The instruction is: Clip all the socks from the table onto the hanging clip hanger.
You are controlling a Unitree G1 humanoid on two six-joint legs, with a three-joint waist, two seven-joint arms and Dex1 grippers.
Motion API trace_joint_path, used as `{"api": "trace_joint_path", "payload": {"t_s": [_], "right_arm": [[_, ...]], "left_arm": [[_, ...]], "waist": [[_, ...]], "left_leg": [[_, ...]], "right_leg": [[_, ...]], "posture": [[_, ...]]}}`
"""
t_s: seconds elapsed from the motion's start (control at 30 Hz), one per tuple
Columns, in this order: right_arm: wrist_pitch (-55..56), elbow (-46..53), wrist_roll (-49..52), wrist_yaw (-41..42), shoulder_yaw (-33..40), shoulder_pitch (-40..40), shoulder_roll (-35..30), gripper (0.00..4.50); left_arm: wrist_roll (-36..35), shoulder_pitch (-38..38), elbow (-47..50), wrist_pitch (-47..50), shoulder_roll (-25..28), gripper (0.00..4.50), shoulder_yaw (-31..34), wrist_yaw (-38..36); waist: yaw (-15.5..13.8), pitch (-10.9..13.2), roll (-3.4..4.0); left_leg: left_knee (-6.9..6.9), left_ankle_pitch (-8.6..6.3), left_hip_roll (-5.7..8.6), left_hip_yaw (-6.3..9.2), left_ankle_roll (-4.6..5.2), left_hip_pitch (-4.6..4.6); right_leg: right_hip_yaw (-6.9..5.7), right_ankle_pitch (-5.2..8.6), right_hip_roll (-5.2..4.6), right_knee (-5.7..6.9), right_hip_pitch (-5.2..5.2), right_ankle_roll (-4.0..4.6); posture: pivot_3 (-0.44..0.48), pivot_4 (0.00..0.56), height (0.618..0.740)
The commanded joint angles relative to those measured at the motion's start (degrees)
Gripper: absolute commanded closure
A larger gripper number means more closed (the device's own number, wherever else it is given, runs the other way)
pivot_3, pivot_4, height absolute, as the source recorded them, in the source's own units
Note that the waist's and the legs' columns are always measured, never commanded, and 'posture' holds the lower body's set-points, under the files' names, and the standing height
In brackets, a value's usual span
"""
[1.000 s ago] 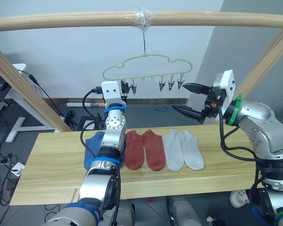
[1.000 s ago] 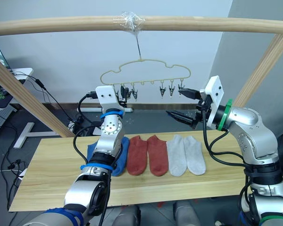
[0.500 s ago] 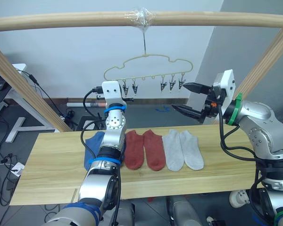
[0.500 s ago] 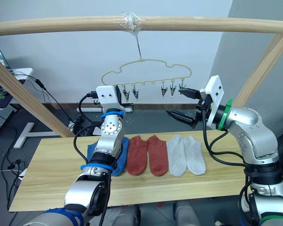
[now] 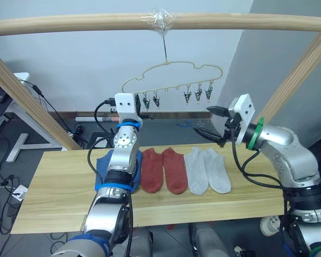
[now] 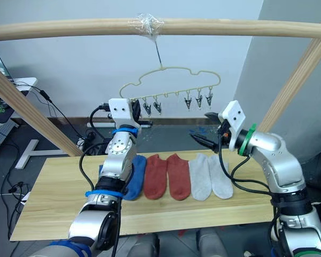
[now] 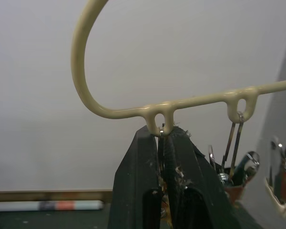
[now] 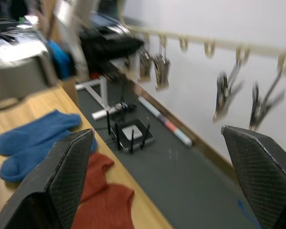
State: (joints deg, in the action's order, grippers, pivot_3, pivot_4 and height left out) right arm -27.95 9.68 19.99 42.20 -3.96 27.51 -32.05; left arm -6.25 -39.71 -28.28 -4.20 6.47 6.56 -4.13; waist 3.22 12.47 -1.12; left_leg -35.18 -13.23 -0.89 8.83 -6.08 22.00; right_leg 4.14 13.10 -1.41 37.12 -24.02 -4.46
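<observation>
In the eye views, the clip hanger hangs by its hook from a wooden pole, its row of silver clips dangling below. Six socks lie side by side on the desk: blue socks at the robot's left, rust red socks in the middle, grey socks to the right. The left claw reaches up at the hanger's left end. The right claw hovers wide open above the grey socks.

The left wrist view shows the left claw's fingers pinched narrow around the leftmost clip, it seems.

In the right wrist view the spread fingers frame the blue and red socks and the blurred clips.
</observation>
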Motion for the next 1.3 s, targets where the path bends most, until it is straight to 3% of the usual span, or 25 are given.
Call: {"api": "trace_joint_path", "payload": {"t_s": [0.03, 0.23, 0.33, 0.67, 0.93, 1.07, 1.3], "right_arm": [[2.74, -6.86, -8.07, -4.73, -2.21, -3.09, -0.76, 0.0], [9.54, -22.32, -14.71, -4.7, -5.27, -4.61, 0.27, 0.0], [13.9, -28.47, -16.01, -3.81, -5.75, -4.3, 1.51, 0.0], [19.02, -47.5, -19.88, -1.09, -7.87, 1.67, 6.4, 0.0], [21.76, -55.15, -24.14, -0.49, -9.59, 2.97, 6.31, 0.0], [22.56, -56.18, -23.88, 0.96, -8.94, 2.71, 5.31, 0.89], [24.69, -56.76, -24.97, 2.98, -9.12, 1.59, 3.53, 3.41]], "left_arm": [[-5.83, 1.99, 8.88, 11.2, 5.01, 4.48, 0.05, -10.39], [-16.19, 0.72, 15.96, 31.52, 9.59, 4.48, 2.31, -17.78], [-18.69, 0.92, 18.59, 37.01, 11.36, 4.48, 3.01, -19.49], [-18.9, 3.14, 22.16, 40.17, 12.21, 4.48, 2.22, -19.99], [-19.83, 5.09, 26.5, 43.16, 13.3, 4.48, 2.58, -20.99], [-20.37, 5.67, 27.45, 44.04, 13.75, 4.5, 2.95, -21.34], [-21.24, 6.48, 28.64, 44.86, 13.26, 4.5, 2.53, -21.73]], "waist": [[0.06, 0.0, 0.0], [0.13, 0.05, 0.07], [0.23, 0.05, 0.07], [0.3, 0.05, 0.08], [0.08, 0.04, 0.06], [0.07, 0.04, 0.06], [0.01, 0.03, 0.05]], "left_leg": [[0.0, 0.0, 0.0, 0.0, 0.0, -0.02], [-0.01, 0.07, 0.0, -0.01, 0.11, -0.09], [-0.01, 0.08, -0.01, 0.0, 0.13, -0.12], [0.0, 0.08, -0.01, 0.01, 0.12, -0.18], [0.0, 0.08, 0.0, 0.03, 0.12, -0.28], [0.0, 0.07, 0.0, 0.04, 0.12, -0.58], [0.0, 0.07, 0.0, 0.04, 0.12, -0.79]], "right_leg": [[0.0, 0.0, 0.0, 0.0, 0.01, 0.0], [0.01, 0.11, 0.01, 0.09, 0.02, -0.2], [0.01, 0.12, 0.02, 0.1, 0.06, -0.21], [0.01, 0.1, 0.02, 0.08, 0.09, -0.2], [-0.01, 0.02, 0.0, -0.04, 0.3, -0.07], [-0.01, 0.12, 0.01, -0.05, 0.61, -0.23], [0.0, 0.13, 0.01, -0.07, 0.81, -0.24]], "posture": [[-0.018, 0.202, 0.74], [-0.016, 0.211, 0.74], [-0.016, 0.211, 0.74], [-0.011, 0.21, 0.74], [0.031, 0.197, 0.74], [0.039, 0.192, 0.74], [0.035, 0.184, 0.74]]}}
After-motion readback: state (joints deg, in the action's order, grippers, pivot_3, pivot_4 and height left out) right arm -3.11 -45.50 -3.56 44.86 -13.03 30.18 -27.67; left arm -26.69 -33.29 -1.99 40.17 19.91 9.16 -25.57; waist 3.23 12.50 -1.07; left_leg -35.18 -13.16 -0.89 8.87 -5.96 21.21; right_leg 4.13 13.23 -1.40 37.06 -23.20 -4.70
